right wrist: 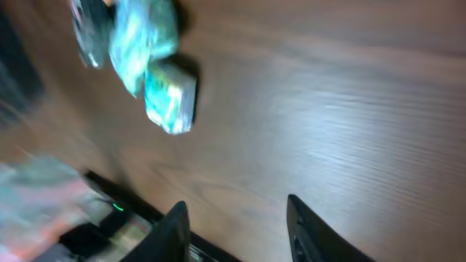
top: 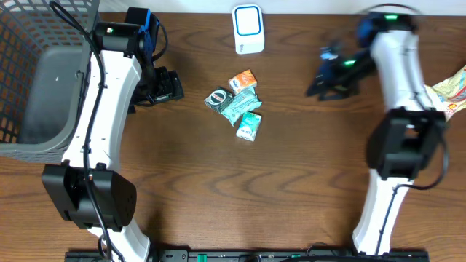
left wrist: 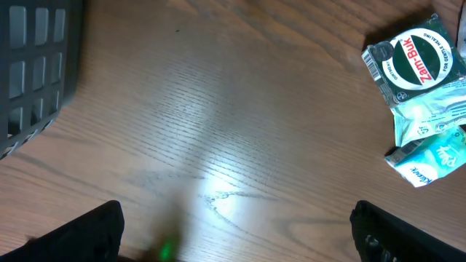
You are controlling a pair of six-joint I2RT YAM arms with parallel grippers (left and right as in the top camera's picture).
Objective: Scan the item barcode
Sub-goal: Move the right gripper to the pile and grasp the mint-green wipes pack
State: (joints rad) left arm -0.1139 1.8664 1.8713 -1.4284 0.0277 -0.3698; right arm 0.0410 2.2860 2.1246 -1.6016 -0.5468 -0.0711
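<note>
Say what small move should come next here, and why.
Probably ease the left pincer toward the pile. It is open and empty and sits just beside the pile, with the Zam-Buk packet the nearest item. Nothing is held yet to show to the scanner.

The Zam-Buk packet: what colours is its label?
Dark green and white, on the Zam-Buk packet; clearest in the left wrist view.
</note>
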